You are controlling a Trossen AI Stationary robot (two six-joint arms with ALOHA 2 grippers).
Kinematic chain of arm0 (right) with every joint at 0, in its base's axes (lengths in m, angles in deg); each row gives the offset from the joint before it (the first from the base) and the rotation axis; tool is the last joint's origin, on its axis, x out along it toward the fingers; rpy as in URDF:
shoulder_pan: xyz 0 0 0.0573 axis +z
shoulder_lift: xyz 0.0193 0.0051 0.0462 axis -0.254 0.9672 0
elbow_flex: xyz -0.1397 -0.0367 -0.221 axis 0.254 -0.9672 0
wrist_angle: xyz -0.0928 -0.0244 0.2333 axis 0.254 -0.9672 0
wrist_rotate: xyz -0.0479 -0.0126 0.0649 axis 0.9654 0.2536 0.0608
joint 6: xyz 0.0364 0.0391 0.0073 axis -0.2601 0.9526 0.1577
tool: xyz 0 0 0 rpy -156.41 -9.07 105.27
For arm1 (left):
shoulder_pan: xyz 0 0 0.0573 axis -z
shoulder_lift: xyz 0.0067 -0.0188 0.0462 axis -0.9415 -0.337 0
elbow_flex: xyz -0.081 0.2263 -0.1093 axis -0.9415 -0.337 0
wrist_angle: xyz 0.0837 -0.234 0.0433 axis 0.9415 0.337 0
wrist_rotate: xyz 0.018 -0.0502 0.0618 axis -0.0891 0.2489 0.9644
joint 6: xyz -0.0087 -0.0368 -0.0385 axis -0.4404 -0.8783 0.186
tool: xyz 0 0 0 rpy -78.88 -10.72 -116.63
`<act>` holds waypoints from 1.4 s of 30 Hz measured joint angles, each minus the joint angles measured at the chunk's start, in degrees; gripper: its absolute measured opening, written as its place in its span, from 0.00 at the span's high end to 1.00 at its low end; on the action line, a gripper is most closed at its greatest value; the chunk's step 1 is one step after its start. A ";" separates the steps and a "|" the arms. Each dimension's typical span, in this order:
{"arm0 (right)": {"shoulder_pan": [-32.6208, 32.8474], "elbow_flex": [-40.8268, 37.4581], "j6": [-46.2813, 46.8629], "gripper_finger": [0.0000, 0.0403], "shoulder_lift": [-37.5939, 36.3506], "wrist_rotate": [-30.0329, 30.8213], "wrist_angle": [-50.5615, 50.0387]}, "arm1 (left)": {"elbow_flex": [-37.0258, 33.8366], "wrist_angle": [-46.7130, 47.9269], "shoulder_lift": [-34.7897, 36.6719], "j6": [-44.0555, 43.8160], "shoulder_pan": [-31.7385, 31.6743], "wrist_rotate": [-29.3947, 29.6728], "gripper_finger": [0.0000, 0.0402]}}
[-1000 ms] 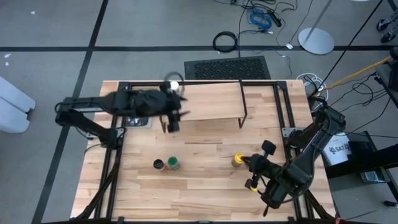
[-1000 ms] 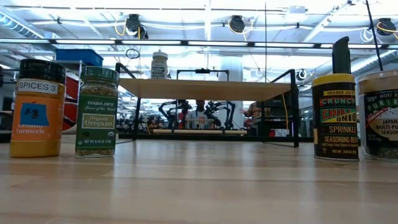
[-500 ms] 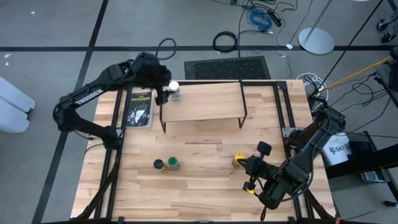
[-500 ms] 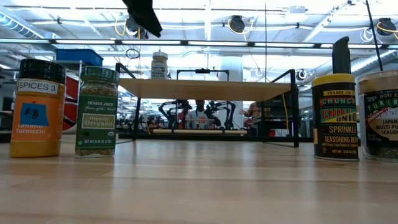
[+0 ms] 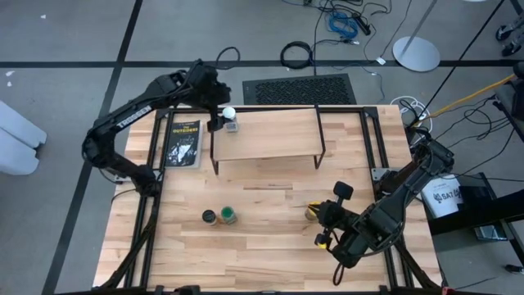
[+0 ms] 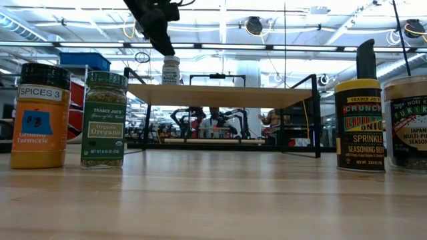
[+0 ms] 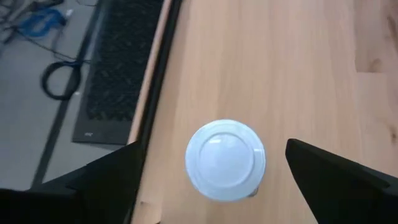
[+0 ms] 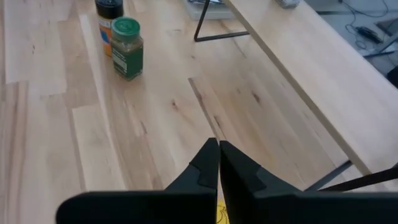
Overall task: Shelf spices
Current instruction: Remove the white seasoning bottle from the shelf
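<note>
Left fingers are spread wide on my wrist cam, one each side of the white-lid jar, both clear of it, nothing gripped. Left gripper hangs over the far left corner of the rack; white-lid jar stands upright on the plank right at that corner, lid up. From table height I see the gripper tip just above the jar.

Right fingers are pressed together, nothing between them. Right gripper hangs well above the front right of the table, just beside the yellow-lid jar.

Other jars are on the tabletop, not on the rack: dark-lid jar and green-lid jar stand upright, touching or nearly so, front left of centre. Tan-lid jar shows only from table height, just beside the yellow-lid one, at the picture's right edge.

Black book lies flat on the table, left of the rack, under the left arm.
</note>
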 joint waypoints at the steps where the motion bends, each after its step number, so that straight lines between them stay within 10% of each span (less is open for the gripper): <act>1: -0.01 -0.01 -0.01 1.00 0.00 -0.08 0.19 | 0.00 0.01 -0.46 0.38 -0.36 -1.20 0.01; 16: 0.06 -0.01 -0.02 1.00 0.00 -0.27 1.32 | 0.00 1.92 -3.04 2.42 -3.88 -9.08 0.03; 42: 0.06 -0.01 -1.29 1.00 0.00 -0.99 1.53 | -0.02 2.54 -5.23 1.99 -3.50 -8.80 0.48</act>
